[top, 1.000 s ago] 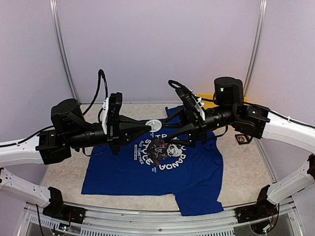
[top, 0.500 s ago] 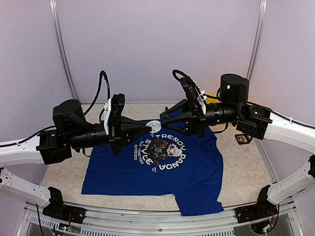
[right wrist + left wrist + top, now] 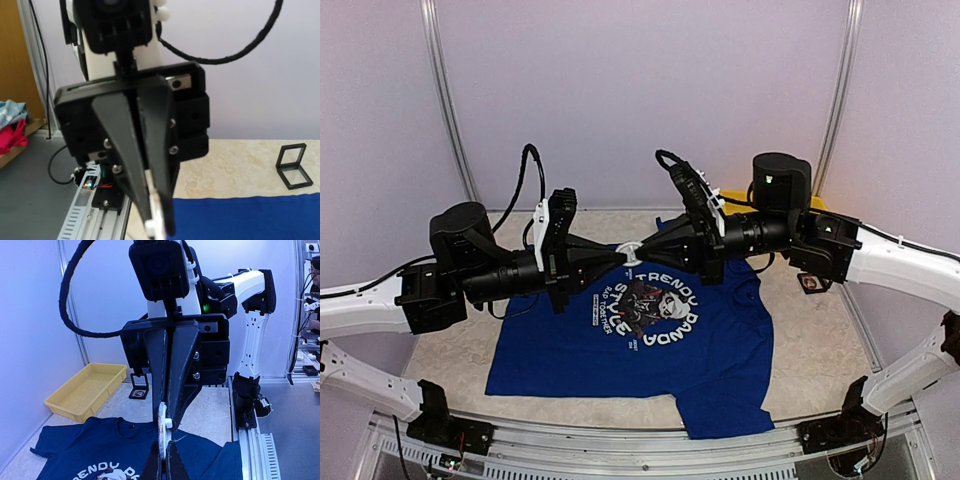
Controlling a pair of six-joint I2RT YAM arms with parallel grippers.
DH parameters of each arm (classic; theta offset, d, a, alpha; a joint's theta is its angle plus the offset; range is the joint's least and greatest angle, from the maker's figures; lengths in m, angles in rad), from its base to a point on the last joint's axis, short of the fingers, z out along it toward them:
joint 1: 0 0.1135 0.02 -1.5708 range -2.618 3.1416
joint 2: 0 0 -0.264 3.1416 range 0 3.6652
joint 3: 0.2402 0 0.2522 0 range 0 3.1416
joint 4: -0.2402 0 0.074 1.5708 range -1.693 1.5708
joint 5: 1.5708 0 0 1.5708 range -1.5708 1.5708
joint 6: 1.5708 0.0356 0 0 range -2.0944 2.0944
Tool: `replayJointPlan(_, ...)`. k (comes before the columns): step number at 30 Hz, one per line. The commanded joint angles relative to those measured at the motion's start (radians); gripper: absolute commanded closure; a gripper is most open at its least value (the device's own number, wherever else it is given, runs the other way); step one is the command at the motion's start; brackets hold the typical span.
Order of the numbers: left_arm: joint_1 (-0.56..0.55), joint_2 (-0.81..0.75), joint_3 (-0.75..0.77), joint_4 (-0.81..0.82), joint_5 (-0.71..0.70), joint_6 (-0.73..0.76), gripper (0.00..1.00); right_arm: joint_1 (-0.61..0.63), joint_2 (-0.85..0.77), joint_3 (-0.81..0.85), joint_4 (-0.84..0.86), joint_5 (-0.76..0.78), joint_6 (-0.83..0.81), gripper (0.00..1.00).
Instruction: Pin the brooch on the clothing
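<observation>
**Brooch held in mid-air by both claws**
The T-shirt (image 3: 720, 350) lies flat, print up, on the bench (image 3: 820, 340). Above its middle the left claw (image 3: 623, 256) is clamped tight on the white brooch (image 3: 632, 252). The right claw (image 3: 642, 248), tip to tip with it, is closed on the same disc. Step in hand, apparently: passing the brooch from the left claw to the right. The next move probably calls for lowering it to the fabric.
</observation>
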Motion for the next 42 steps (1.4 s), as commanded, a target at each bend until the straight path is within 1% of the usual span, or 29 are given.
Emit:
replayJointPlan(1,0.005,0.002,0.026,-0.003,-0.064,-0.035,0.96,-0.013,0.015,0.002,0.011,0.037,0.048,1.0)
replayJointPlan(2,0.022,0.007,0.028,-0.006,-0.108,-0.073,0.67,-0.037,0.014,-0.024,0.024,0.043,0.082,1.0)
replayJointPlan(3,0.05,0.012,0.026,-0.011,-0.147,-0.108,0.54,-0.068,0.01,-0.058,0.043,0.054,0.12,1.0)
replayJointPlan(4,0.086,0.015,0.018,-0.017,-0.186,-0.178,0.45,-0.108,0.01,-0.094,0.057,0.074,0.166,1.0)
replayJointPlan(5,0.128,0.018,0.002,-0.021,-0.228,-0.243,0.42,-0.165,0.012,-0.135,0.073,0.097,0.215,1.0)
replayJointPlan(6,0.178,0.018,-0.021,-0.029,-0.268,-0.314,0.41,-0.19,0.014,-0.183,0.093,0.119,0.27,1.0)
replayJointPlan(7,0.228,0.022,-0.046,-0.05,-0.312,-0.398,0.43,-0.248,0.018,-0.233,0.118,0.135,0.324,1.0)
replayJointPlan(9,0.358,0.042,-0.098,-0.122,-0.339,-0.565,0.49,-0.324,0.039,-0.342,0.17,0.162,0.441,1.0)
replayJointPlan(11,0.507,0.096,-0.176,-0.146,-0.273,-0.684,0.55,-0.382,0.08,-0.431,0.203,0.178,0.525,1.0)
replayJointPlan(13,0.578,0.15,-0.27,-0.09,-0.191,-0.742,0.58,-0.416,0.127,-0.497,0.227,0.202,0.565,1.0)
replayJointPlan(14,0.594,0.191,-0.305,-0.059,-0.173,-0.758,0.59,-0.43,0.149,-0.525,0.243,0.212,0.581,1.0)
replayJointPlan(16,0.6,0.249,-0.341,-0.033,-0.193,-0.766,0.59,-0.459,0.189,-0.573,0.295,0.218,0.61,1.0)
replayJointPlan(19,0.608,0.354,-0.351,-0.019,-0.249,-0.767,0.59,-0.485,0.235,-0.633,0.372,0.24,0.64,1.0)
replayJointPlan(22,0.628,0.439,-0.352,0.002,-0.281,-0.779,0.61,-0.503,0.302,-0.641,0.409,0.24,0.651,1.0)
replayJointPlan(26,0.659,0.47,-0.374,0.007,-0.36,-0.794,0.61,-0.523,0.382,-0.638,0.462,0.247,0.662,1.0)
replayJointPlan(29,0.683,0.462,-0.385,0.003,-0.415,-0.787,0.61,-0.545,0.438,-0.609,0.496,0.219,0.664,1.0)
replayJointPlan(30,0.689,0.461,-0.382,-0.002,-0.428,-0.78,0.62,-0.546,0.455,-0.589,0.496,0.206,0.662,1.0)
replayJointPlan(32,0.684,0.455,-0.362,-0.023,-0.447,-0.761,0.67,-0.546,0.477,-0.541,0.49,0.152,0.656,1.0)
replayJointPlan(34,0.634,0.435,-0.336,-0.025,-0.482,-0.727,0.67,-0.538,0.465,-0.521,0.493,0.094,0.646,1.0)
replayJointPlan(35,0.588,0.411,-0.321,-0.015,-0.517,-0.69,0.67,-0.533,0.442,-0.521,0.488,0.085,0.634,1.0)
replayJointPlan(36,0.498,0.391,-0.301,0.016,-0.557,-0.607,0.66,-0.528,0.407,-0.528,0.474,0.087,0.617,1.0)
replayJointPlan(37,0.421,0.38,-0.281,0.053,-0.569,-0.525,0.63,-0.525,0.368,-0.535,0.453,0.097,0.592,1.0)
replayJointPlan(38,0.356,0.377,-0.257,0.098,-0.522,-0.415,0.59,-0.524,0.329,-0.54,0.425,0.107,0.566,1.0)
replayJointPlan(39,0.3,0.392,-0.224,0.128,-0.412,-0.309,0.52,-0.523,0.277,-0.545,0.386,0.117,0.533,1.0)
replayJointPlan(40,0.259,0.417,-0.176,0.113,-0.247,-0.203,0.46,-0.522,0.248,-0.549,0.358,0.129,0.513,1.0)
replayJointPlan(41,0.224,0.48,-0.109,0.067,-0.13,-0.124,0.43,-0.522,0.229,-0.547,0.324,0.137,0.495,1.0)
replayJointPlan(42,0.186,0.525,-0.044,0.011,-0.093,-0.072,0.42,-0.523,0.219,-0.538,0.288,0.147,0.477,1.0)
